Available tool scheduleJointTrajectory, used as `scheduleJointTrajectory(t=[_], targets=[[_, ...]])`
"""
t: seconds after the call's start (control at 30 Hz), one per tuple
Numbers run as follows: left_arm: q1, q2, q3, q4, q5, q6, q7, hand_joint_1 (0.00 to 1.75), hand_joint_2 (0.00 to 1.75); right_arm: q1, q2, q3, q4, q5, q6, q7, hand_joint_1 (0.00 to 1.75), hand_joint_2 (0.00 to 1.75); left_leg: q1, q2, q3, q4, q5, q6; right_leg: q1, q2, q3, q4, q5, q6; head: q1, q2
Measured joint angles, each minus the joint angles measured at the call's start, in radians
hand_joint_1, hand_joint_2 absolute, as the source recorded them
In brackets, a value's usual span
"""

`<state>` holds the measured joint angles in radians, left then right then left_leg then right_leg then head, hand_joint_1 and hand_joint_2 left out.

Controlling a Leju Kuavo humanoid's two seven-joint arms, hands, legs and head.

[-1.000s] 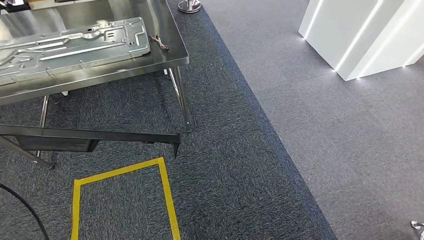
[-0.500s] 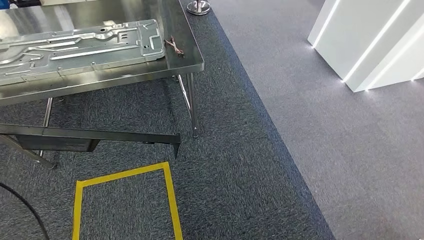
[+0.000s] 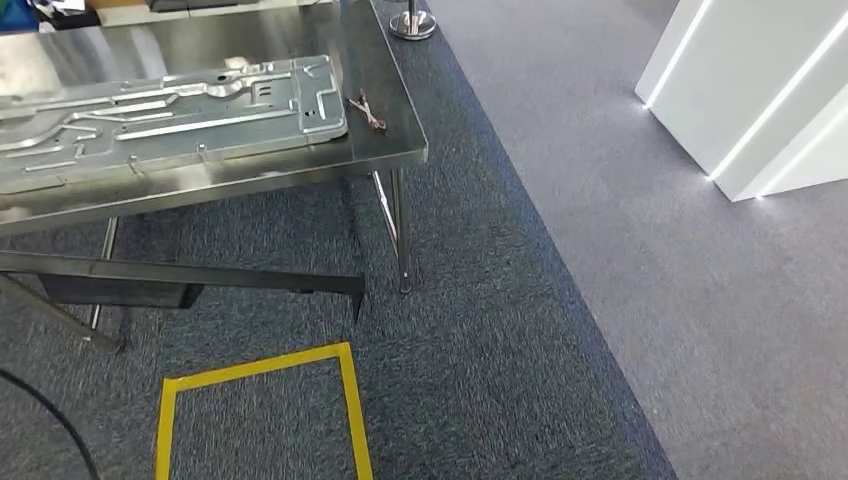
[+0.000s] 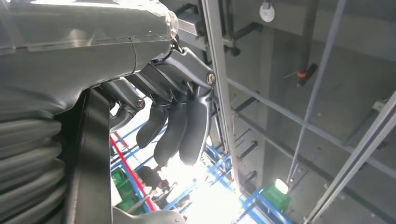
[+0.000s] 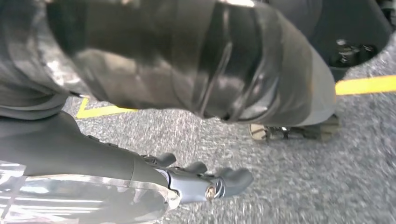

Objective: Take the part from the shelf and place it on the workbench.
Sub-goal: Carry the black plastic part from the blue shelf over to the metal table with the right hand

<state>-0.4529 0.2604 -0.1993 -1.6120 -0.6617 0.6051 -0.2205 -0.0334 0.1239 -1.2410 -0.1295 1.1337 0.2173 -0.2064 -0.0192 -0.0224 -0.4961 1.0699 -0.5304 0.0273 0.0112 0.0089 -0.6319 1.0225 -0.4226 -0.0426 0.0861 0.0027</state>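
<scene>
Floor: grey carpet [image 3: 560, 330], yellow tape [image 3: 260, 400].
Table [image 3: 400, 150]: stamped metal panel [image 3: 170, 110] near right edge; stiff, sharp-edged, grip rims.
Left hand [image 4: 177, 126]: fingers curled, holding a long black part.
Right hand [image 5: 205, 182]: holding nothing.

One large stamped silver sheet-metal panel [image 3: 160, 115] lies on the one stainless steel workbench [image 3: 385, 150], with one small brown twig-like scrap [image 3: 368, 110] near the bench's right edge. One yellow tape rectangle [image 3: 352, 400] marks the carpet.

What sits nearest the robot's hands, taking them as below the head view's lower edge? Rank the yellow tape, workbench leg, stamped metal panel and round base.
1. Yellow tape, on the carpet at the bottom.
2. Workbench leg, at the front right corner, beyond the tape.
3. Stamped metal panel, on the benchtop, to the left.
4. Round base, on the floor past the bench's far corner.
</scene>
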Motion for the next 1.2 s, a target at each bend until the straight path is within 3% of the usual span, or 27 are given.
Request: scheduleJointTrajectory(t=[0.07,0.13,0.17,0.2,0.23,0.3,0.37,0.43,0.5,0.57,0.63,0.67,0.7,0.73,0.8,0.87,0.93,1.0,1.07,1.13,1.2], targets=[[-0.005,0.000,0.000,-0.001,0.005,-0.001,0.000,1.75,1.75,-0.001,0.002,0.000,0.000,0.000,0.000,0.000,0.00,0.00,0.007,0.006,-0.059,0.101,-0.017,-0.014,-0.009,-0.002,0.024,-0.012,-0.008,-0.003,0.000,0.000],[-0.007,0.000,0.000,-0.001,0.007,-0.002,0.000,1.75,1.75,-0.002,0.002,0.000,0.000,-0.001,0.000,0.000,0.00,0.00,0.020,0.009,-0.140,0.200,-0.070,-0.032,-0.017,-0.003,0.042,-0.015,-0.024,0.001,0.000,0.000],[-0.006,0.000,0.000,-0.001,0.007,-0.003,-0.001,1.75,1.75,-0.002,0.002,0.000,0.000,-0.001,0.001,0.000,0.00,0.00,0.027,0.011,-0.166,0.216,-0.093,-0.040,-0.020,-0.002,0.052,-0.015,-0.033,0.005,0.000,0.000],[-0.006,-0.001,0.000,-0.001,0.008,-0.003,-0.001,1.75,1.75,-0.002,0.002,0.000,0.000,-0.001,0.001,0.000,0.00,0.00,0.034,0.014,-0.179,0.204,-0.097,-0.047,-0.024,-0.002,0.065,-0.015,-0.043,0.010,0.000,0.000],[-0.006,-0.001,0.000,-0.001,0.008,-0.003,-0.001,1.75,1.75,-0.002,0.002,0.000,0.000,-0.001,0.002,0.000,0.00,0.00,0.039,0.016,-0.178,0.164,-0.074,-0.053,-0.028,-0.002,0.079,-0.014,-0.054,0.015,0.000,0.000],[-0.006,-0.001,-0.001,-0.001,0.008,-0.003,-0.001,1.75,1.75,-0.002,0.003,0.000,0.000,-0.001,0.003,0.000,0.00,0.00,0.046,0.025,-0.158,0.044,0.034,-0.059,-0.035,-0.002,0.106,-0.011,-0.078,0.029,0.000,0.000],[-0.005,-0.002,-0.002,-0.001,0.007,-0.004,-0.001,1.75,1.75,-0.003,0.004,0.000,0.000,-0.001,0.003,0.000,0.00,0.00,0.044,0.031,-0.145,-0.023,0.100,-0.049,-0.036,-0.003,0.120,-0.010,-0.098,0.047,0.000,0.000],[0.004,-0.004,-0.003,-0.008,-0.004,-0.004,-0.005,1.75,1.75,-0.004,0.004,-0.001,0.000,-0.002,0.001,0.004,0.00,0.00,0.040,0.030,-0.138,-0.029,0.100,-0.029,-0.034,-0.003,0.129,-0.008,-0.103,0.064,0.000,0.000],[0.028,-0.011,-0.003,-0.029,-0.032,-0.003,-0.011,1.75,1.75,-0.004,0.004,-0.002,0.000,-0.004,-0.003,0.014,0.00,0.00,0.041,0.026,-0.121,-0.037,0.100,-0.012,-0.035,-0.005,0.126,0.020,-0.103,0.074,0.000,0.000],[0.066,-0.024,-0.003,-0.059,-0.067,-0.001,-0.019,1.75,1.75,-0.005,0.005,-0.005,-0.001,-0.007,-0.008,0.034,0.00,0.00,0.040,0.025,-0.105,-0.041,0.092,0.001,-0.036,-0.006,0.074,0.112,-0.125,0.076,0.000,0.000],[0.114,-0.044,-0.005,-0.085,-0.101,0.004,-0.027,1.75,1.75,-0.004,0.008,-0.009,-0.002,-0.010,-0.015,0.058,0.00,0.00,0.034,0.024,-0.092,-0.041,0.077,0.012,-0.033,-0.006,-0.009,0.227,-0.175,0.076,0.000,0.000],[0.140,-0.056,-0.006,-0.095,-0.115,0.007,-0.030,1.75,1.75,-0.003,0.010,-0.011,-0.002,-0.011,-0.018,0.069,0.00,0.00,0.029,0.023,-0.083,-0.041,0.068,0.015,-0.031,-0.006,-0.042,0.258,-0.195,0.073,0.000,0.000],[0.163,-0.068,-0.008,-0.104,-0.127,0.010,-0.033,1.75,1.75,-0.002,0.011,-0.012,-0.003,-0.013,-0.022,0.077,0.00,0.00,0.024,0.020,-0.072,-0.041,0.059,0.017,-0.028,-0.006,-0.060,0.259,-0.198,0.069,0.000,0.000],[0.182,-0.078,-0.010,-0.111,-0.134,0.012,-0.035,1.75,1.75,-0.001,0.012,-0.013,-0.004,-0.014,-0.024,0.082,0.00,0.00,0.019,0.018,-0.059,-0.041,0.049,0.019,-0.023,-0.005,-0.063,0.229,-0.177,0.061,0.000,0.000],[0.205,-0.092,-0.012,-0.121,-0.142,0.015,-0.037,1.75,1.75,0.001,0.013,-0.015,-0.008,-0.015,-0.028,0.088,0.00,0.00,0.011,0.016,-0.035,-0.043,0.030,0.020,-0.007,-0.003,-0.040,0.113,-0.080,0.033,0.000,0.000],[0.217,-0.102,-0.014,-0.127,-0.144,0.019,-0.038,1.75,1.75,0.002,0.013,-0.017,-0.012,-0.015,-0.030,0.090,0.00,0.00,0.009,0.013,-0.020,-0.047,0.015,0.016,0.009,0.001,-0.020,0.030,-0.020,0.010,0.000,0.000],[0.226,-0.110,-0.015,-0.130,-0.146,0.021,-0.038,1.75,1.75,0.002,0.014,-0.018,-0.015,-0.016,-0.029,0.090,0.00,0.00,0.010,0.009,-0.010,-0.043,0.015,0.006,0.014,0.004,-0.009,0.002,-0.016,0.001,0.001,0.000],[0.231,-0.113,-0.015,-0.138,-0.150,0.020,-0.039,1.75,1.75,0.002,0.020,-0.018,-0.016,-0.016,-0.028,0.090,0.00,0.00,0.010,0.009,-0.013,-0.015,0.021,-0.004,0.007,0.002,0.020,-0.021,-0.009,-0.003,0.001,0.000],[0.232,-0.115,-0.015,-0.145,-0.154,0.015,-0.040,1.75,1.75,0.002,0.025,-0.019,-0.019,-0.015,-0.027,0.086,0.00,0.00,0.013,0.011,-0.058,0.073,0.007,-0.013,-0.004,-0.001,0.049,-0.036,-0.014,-0.004,0.001,0.000],[0.232,-0.116,-0.015,-0.148,-0.154,0.003,-0.035,1.75,1.75,0.002,0.024,-0.019,-0.022,-0.013,-0.025,0.074,0.00,0.00,0.023,0.013,-0.132,0.187,-0.044,-0.026,-0.013,-0.002,0.066,-0.040,-0.027,0.000,0.001,0.000],[0.226,-0.117,-0.014,-0.150,-0.146,-0.016,-0.022,1.75,1.75,0.003,0.025,-0.019,-0.023,-0.007,-0.022,0.058,0.00,0.00,0.035,0.015,-0.180,0.223,-0.077,-0.044,-0.021,-0.002,0.083,-0.039,-0.044,0.010,0.001,0.000]])
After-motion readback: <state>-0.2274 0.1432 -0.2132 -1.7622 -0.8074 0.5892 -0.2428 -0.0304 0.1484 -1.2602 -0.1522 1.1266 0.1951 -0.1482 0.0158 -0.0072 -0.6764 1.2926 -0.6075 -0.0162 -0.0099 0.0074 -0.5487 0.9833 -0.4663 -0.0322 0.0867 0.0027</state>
